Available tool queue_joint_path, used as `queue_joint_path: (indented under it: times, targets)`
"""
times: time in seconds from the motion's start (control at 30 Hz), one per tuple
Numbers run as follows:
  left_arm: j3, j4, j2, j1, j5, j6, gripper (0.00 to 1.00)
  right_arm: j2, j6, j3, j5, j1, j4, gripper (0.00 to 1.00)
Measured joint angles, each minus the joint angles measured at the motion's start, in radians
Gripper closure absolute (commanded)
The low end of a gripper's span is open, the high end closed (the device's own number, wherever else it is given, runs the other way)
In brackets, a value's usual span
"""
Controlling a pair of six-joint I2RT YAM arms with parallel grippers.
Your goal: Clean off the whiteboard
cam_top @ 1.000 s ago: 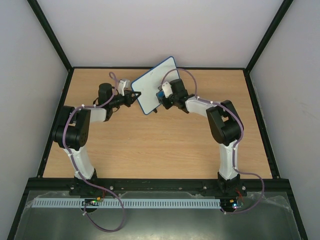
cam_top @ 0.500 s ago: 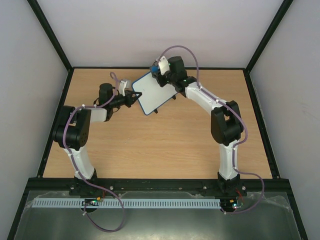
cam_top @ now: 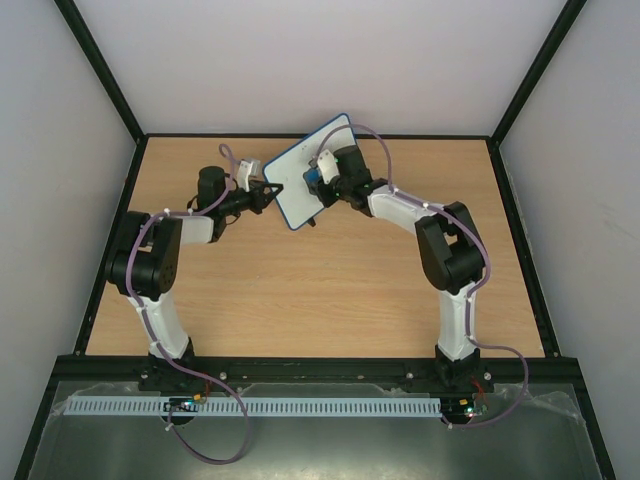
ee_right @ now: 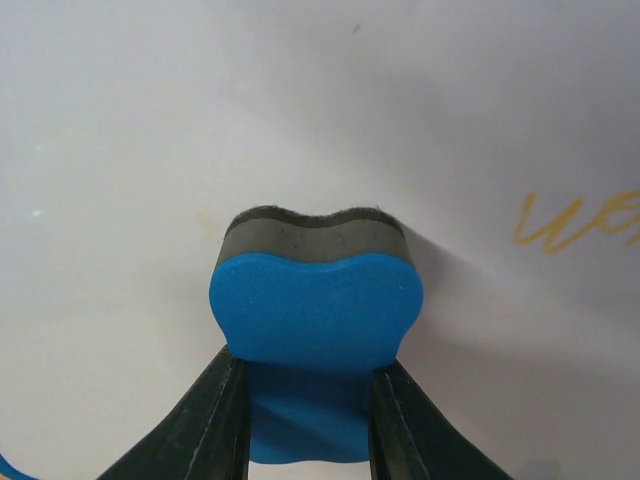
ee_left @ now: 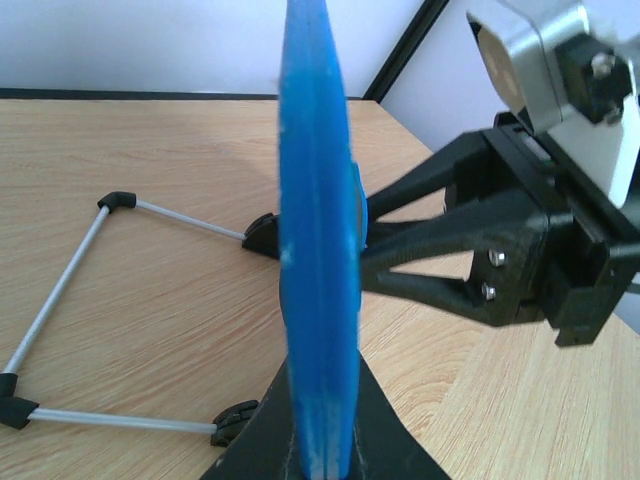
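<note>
Pale wood makes up the table (cam_top: 300, 290), boxed in by white walls and a black frame. Toward 12 o'clock on it, the whiteboard (cam_top: 296, 178) stands tilted on a wire stand (ee_left: 70, 290) with black feet.

The left gripper (cam_top: 272, 188) is clamped on the board's blue frame at its 8 o'clock side and steadies it. The left wrist view shows that frame edge-on between the fingers. The right gripper (cam_top: 317, 180) is clenched on a blue eraser (ee_right: 315, 300), whose dark felt side presses flat on the white face.

Most of the surface around the eraser looks clean. An orange scrawl (ee_right: 575, 220) sits at 3 o'clock from the eraser, cut off by the frame's edge. A faint orange smudge (ee_right: 207, 225) lies at about 10 o'clock from it.

The erasing seems well under way but unfinished. The scrawl and the smudge need passes, and any ink beyond the right wrist view cannot be judged.
</note>
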State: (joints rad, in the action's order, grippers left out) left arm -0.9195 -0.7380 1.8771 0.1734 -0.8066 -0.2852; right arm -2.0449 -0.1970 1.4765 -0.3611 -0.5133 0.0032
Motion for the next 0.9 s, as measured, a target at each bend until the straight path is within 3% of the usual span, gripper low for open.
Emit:
queue_joint_path:
  times: [0.2, 0.5, 0.9]
  targets:
    - [0.000, 0.000, 0.000, 0.000, -0.001, 0.003, 0.97, 0.010, -0.001, -0.025, 0.026, -0.026, -0.005, 0.98]
    - [-0.004, 0.001, 0.002, 0.000, -0.006, 0.005, 0.97, 0.011, 0.000, 0.071, 0.043, -0.043, -0.082, 0.98]
    - [-0.011, 0.005, 0.005, 0.003, -0.019, 0.016, 0.97, 0.004, -0.027, 0.095, 0.080, 0.032, -0.040, 0.98]
